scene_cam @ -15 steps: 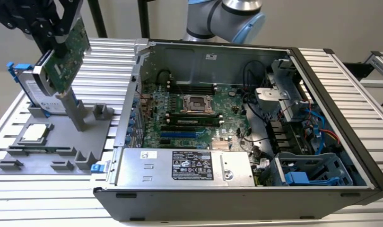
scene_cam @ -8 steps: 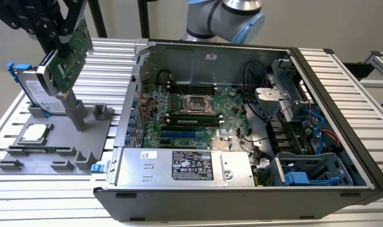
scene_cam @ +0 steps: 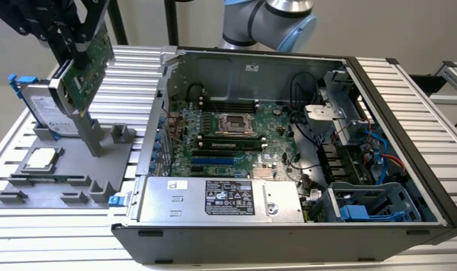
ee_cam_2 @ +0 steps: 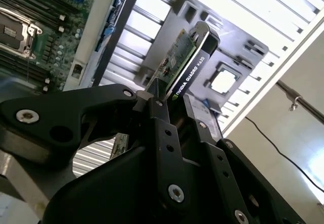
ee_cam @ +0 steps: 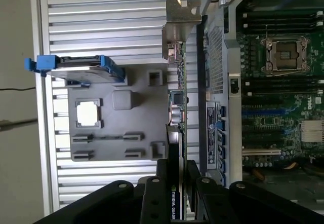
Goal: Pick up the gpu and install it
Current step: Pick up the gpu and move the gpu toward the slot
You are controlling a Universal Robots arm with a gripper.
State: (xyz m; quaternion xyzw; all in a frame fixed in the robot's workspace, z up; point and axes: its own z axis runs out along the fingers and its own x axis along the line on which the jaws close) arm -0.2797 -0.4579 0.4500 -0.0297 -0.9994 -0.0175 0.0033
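Claw (ee_cam_2: 174, 106) clamped on gpu (scene_cam: 89, 63); long axis steeply tilted, bracket end up, over tray (scene_cam: 66, 165).

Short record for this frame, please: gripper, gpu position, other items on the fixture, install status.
gripper: gripper shut on the gpu
gpu position: held tilted over the grey fixture, outside the computer case, at the exterior view's left
also on fixture: hard drive, CPU chip
install status: gpu not yet in the motherboard

gpu (scene_cam: 89, 63) hangs over the tray (scene_cam: 74, 164) — computer case (scene_cam: 289, 243) at the exterior view's right.
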